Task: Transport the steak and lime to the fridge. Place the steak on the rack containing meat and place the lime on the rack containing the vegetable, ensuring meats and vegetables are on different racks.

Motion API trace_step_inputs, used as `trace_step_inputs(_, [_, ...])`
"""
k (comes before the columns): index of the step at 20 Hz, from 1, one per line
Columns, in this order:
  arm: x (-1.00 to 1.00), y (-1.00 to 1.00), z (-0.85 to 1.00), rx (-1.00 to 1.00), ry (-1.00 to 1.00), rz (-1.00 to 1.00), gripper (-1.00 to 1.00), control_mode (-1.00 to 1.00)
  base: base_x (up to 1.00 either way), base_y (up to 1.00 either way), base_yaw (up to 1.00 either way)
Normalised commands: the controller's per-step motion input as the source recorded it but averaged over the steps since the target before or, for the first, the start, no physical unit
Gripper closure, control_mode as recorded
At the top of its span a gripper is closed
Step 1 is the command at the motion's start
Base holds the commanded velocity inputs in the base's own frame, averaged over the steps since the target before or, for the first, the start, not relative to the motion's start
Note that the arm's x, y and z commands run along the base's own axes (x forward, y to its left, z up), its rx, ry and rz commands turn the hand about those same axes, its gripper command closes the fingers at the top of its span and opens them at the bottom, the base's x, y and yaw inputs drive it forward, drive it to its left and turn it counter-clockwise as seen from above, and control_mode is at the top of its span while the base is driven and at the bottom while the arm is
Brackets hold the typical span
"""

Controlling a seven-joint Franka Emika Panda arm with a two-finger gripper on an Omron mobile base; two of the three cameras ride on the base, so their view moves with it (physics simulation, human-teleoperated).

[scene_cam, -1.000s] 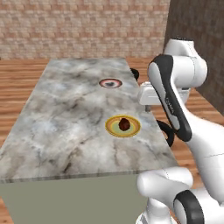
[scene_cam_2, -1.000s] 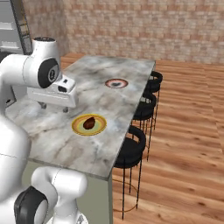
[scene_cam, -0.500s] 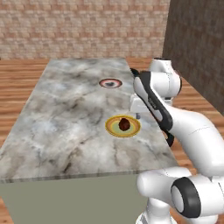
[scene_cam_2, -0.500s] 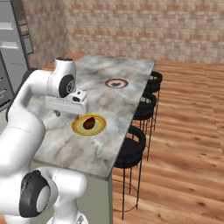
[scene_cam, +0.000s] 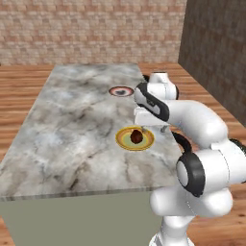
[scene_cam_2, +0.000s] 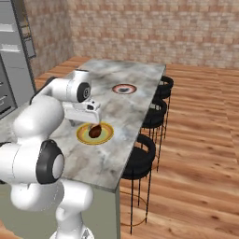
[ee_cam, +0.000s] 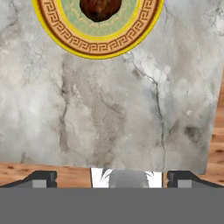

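1. Island counter (scene_cam: 72, 125): a long slab with a grey marbled top, standing on a wooden floor (scene_cam_2: 196, 140) in front of a brick wall (scene_cam: 91, 29).
2. Fridge (scene_cam_2: 11, 56): a tall grey unit at the left edge of the right base view, well apart from the counter's near end. Whether its doors are open cannot be told.
3. Arm: white with dark joints, bent over the counter's near right part in the left base view.
4. Bar stools (scene_cam_2: 156, 109): black, in a row along the counter's right long side as seen in the right base view.
5. Yellow-rimmed plate (scene_cam: 122, 140): round, flat on the counter, directly beside the arm's wrist.
6. Red-rimmed plate (scene_cam: 113, 91): smaller in view, farther along the counter, well apart from the yellow-rimmed plate. The dark item on it is too small to identify.
7. Steak (scene_cam: 137, 136): dark reddish-brown chunk resting at the centre of the yellow-rimmed plate.
8. Gripper (ee_cam: 112, 177): positioned near the plate, above the counter edge, not touching the steak. The two dark fingertips (ee_cam: 41, 178) are spread wide with nothing between them.
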Motion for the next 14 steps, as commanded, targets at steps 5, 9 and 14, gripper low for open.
trace_step_inputs(5, [0.40, 0.00, -0.14, -0.03, 0.01, -0.05, -1.00, -1.00, 0.00, 0.00, 0.00])
trace_step_inputs(9, [0.39, 0.00, -0.23, 0.00, 0.00, -0.04, -1.00, -1.00, 0.00, 0.00, 0.00])
trace_step_inputs(14, [0.19, 0.00, -0.31, 0.00, -0.04, 0.00, -1.00, -1.00, 0.00, 0.00, 0.00])
